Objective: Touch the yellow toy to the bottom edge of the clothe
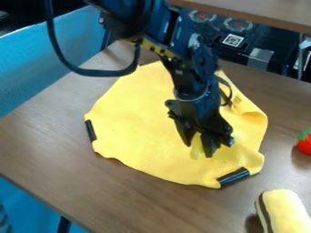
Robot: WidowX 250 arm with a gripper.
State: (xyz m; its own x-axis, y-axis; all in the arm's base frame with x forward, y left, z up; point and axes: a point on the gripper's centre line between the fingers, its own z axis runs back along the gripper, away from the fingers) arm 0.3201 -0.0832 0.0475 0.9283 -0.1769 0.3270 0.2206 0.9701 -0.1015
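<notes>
A brown wooden table (54, 150) carries a yellow cloth (139, 132), spread mostly flat across its middle, with a rumpled fold at the upper right, a short black strip (90, 130) at its left edge and a black bar (233, 177) at its lower right edge. To the right, well apart from the cloth, sits a red toy (306, 144) with a green top. Near the lower right corner lies a rounded, pale yellow block (285, 213) with a dark stripe along its left side.

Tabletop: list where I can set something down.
Bare tabletop lies left of the yellow cloth and below it, as far as the striped toy; a narrower strip separates cloth and red toy. It is crowded over the cloth, where the arm hangs and the claw holds a pale yellow toy.
</notes>
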